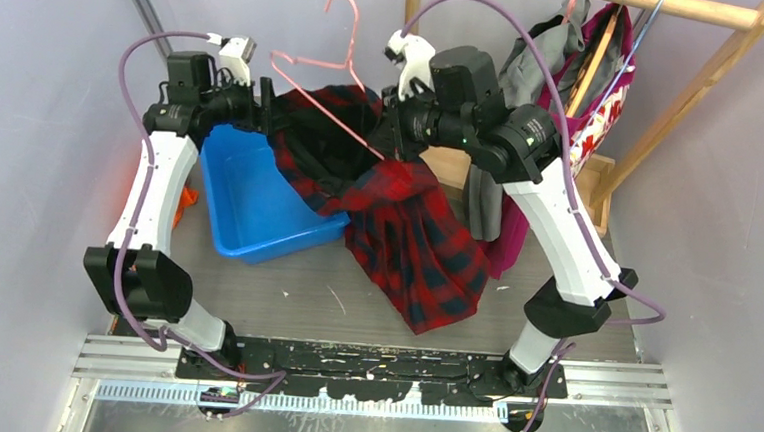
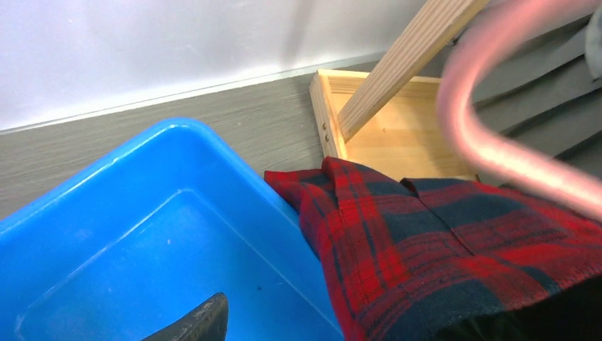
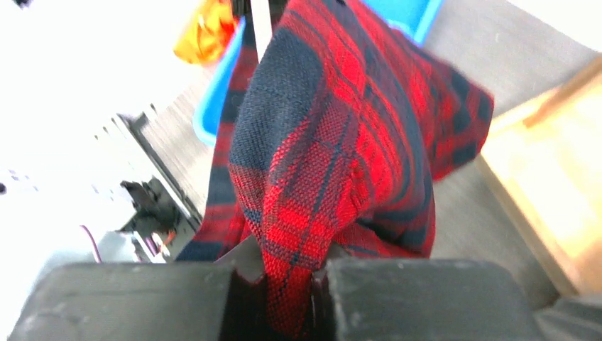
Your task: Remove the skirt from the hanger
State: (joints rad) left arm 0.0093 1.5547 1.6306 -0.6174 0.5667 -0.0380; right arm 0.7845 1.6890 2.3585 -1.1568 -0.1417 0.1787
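Item: red-and-navy plaid woven skirt [image 1: 412, 233]. Soft, light, drapes; likely best pinched at waistband, centre frame. The right gripper [image 3: 284, 284] is clamped on its fabric; left gripper [image 1: 265, 104] is partly open.

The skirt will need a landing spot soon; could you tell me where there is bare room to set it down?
Free: the floor of the bin, left of the skirt, and the table strip between bin, skirt and arm bases. Crowded: the far right, where clothes hang from the rack.

Woven plaid cloth skirt [image 3: 334, 142], glossy blue plastic bin [image 2: 142, 249], smooth wooden rack [image 2: 405, 57]
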